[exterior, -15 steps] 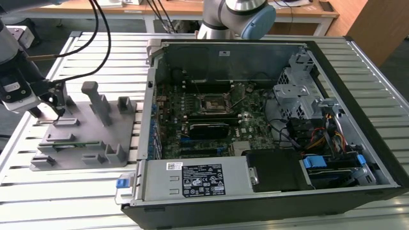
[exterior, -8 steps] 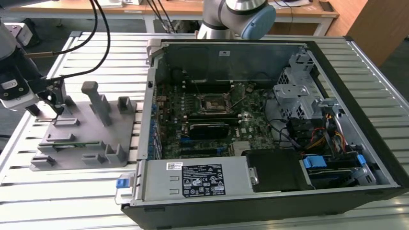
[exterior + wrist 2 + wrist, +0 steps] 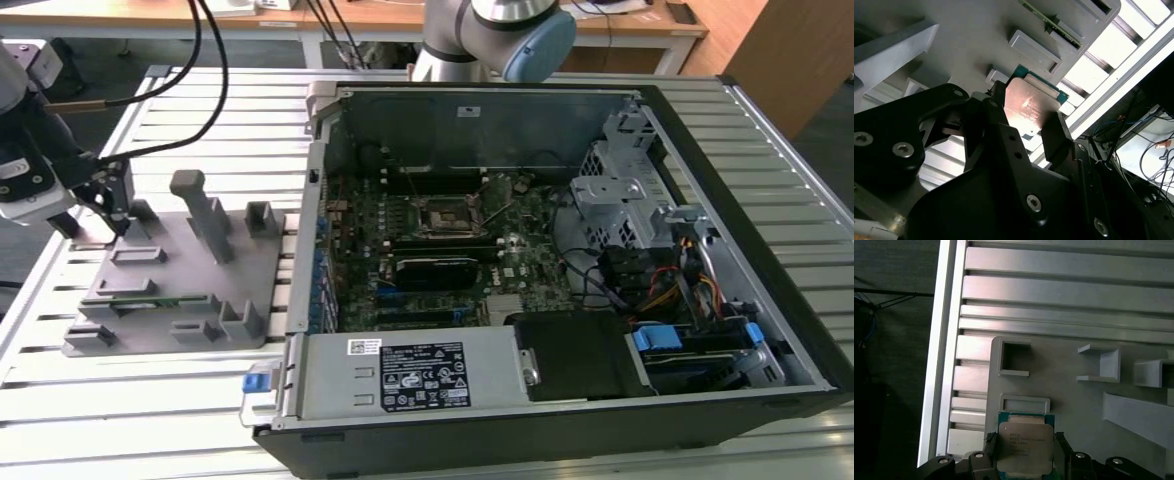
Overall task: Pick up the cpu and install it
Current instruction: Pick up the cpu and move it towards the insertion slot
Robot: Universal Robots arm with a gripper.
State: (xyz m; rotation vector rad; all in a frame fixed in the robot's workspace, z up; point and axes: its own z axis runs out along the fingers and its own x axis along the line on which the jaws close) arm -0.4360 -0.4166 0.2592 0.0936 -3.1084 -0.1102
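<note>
1. Gripper: carried by the arm at the exterior view's left, low over the far corner of the grey fixture plate, which lies on the slatted metal table
2. Fingers: in both wrist views the two dark fingers stand one on each side of the cpu and press against two opposite edges of it, so the gripper is clamped on the chip
3. The cpu: a flat square chip, silvery metal top facing up, with a thin green rim showing along one edge. It sits between the fingers over the fixture plate, just beside a shallow rectangular recess. It is raised off the plate
4. Memory stick: a long thin green strip lying in the near part of the fixture plate, apart from the gripper
5. Computer case: open and lying on the table at the exterior view's right. The square socket on its board is well apart from the gripper and the cpu
</note>
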